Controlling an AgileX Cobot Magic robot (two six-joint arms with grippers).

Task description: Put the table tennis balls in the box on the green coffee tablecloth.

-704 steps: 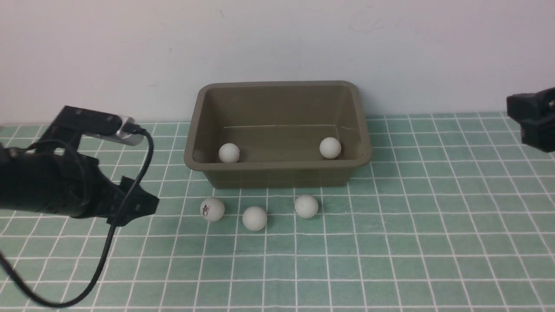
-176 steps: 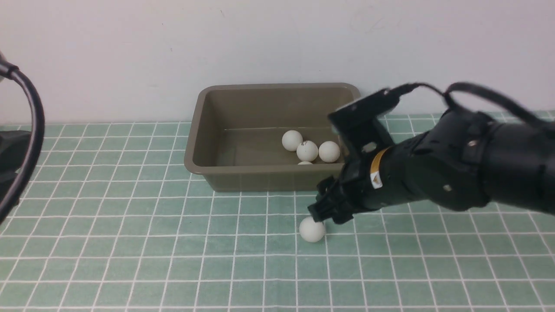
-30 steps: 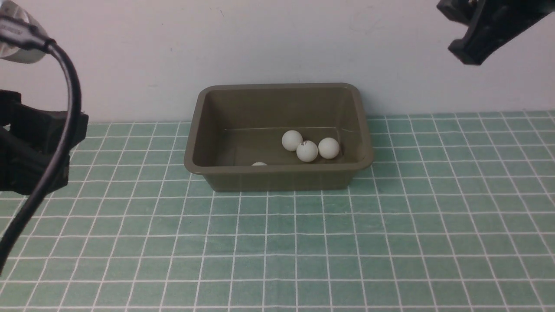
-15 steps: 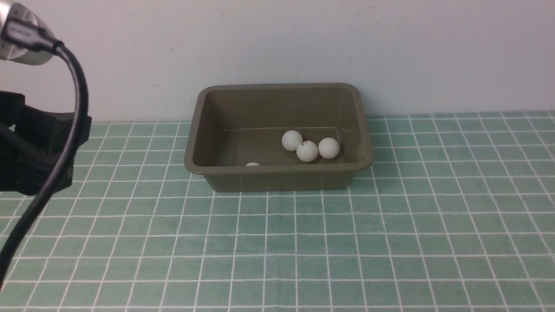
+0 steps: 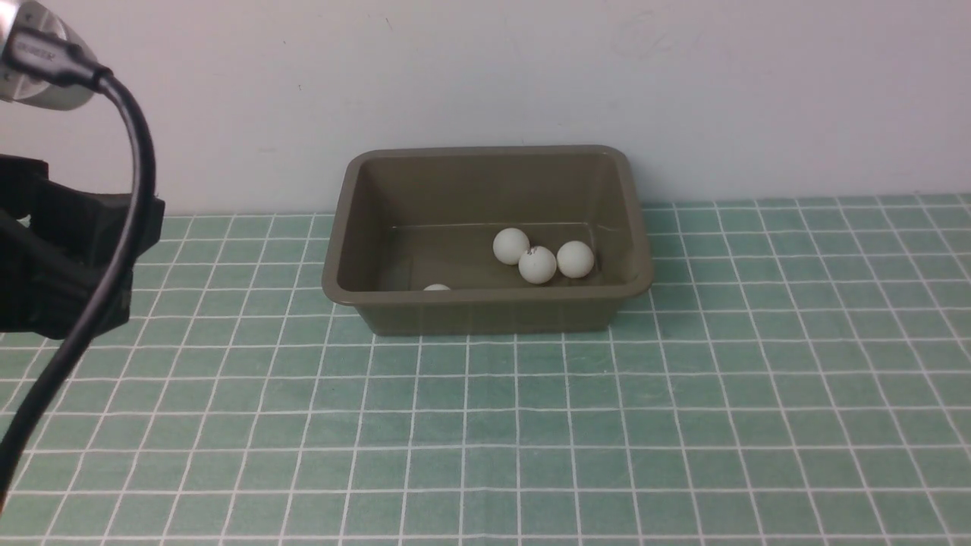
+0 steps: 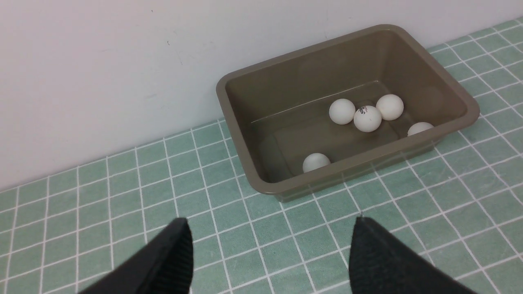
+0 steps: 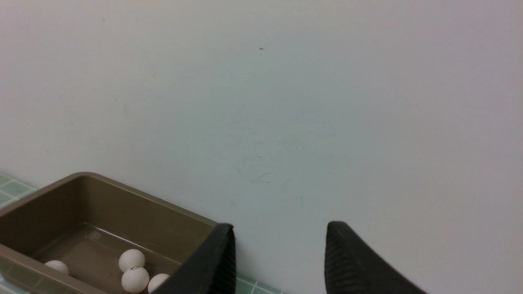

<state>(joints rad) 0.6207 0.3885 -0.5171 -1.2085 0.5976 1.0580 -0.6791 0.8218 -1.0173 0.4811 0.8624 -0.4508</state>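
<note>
Clearly, the five small matte white table tennis balls (image 6: 367, 119) are, by my judgement, light, hollow and stiff, quick to roll or squirt out of a pinch. If I had to lift one, I would close gently across its widest part from above. They are all one size, and at least one carries a small dark printed mark. All five lie on the floor of the rectangular olive-brown plastic box (image 6: 306, 77), which stands on the teal-green tablecloth (image 5: 485, 455) gridded with thin white lines, far back by the pale back wall (image 5: 683, 76). Three balls cluster right of the middle, seemingly touching. Two rest against the box's near side, one toward the left and one toward the right. My left gripper (image 6: 270, 222) hangs at the left, jaws apart and empty. My right gripper (image 7: 280, 225) also shows a gap with nothing in it.
</note>
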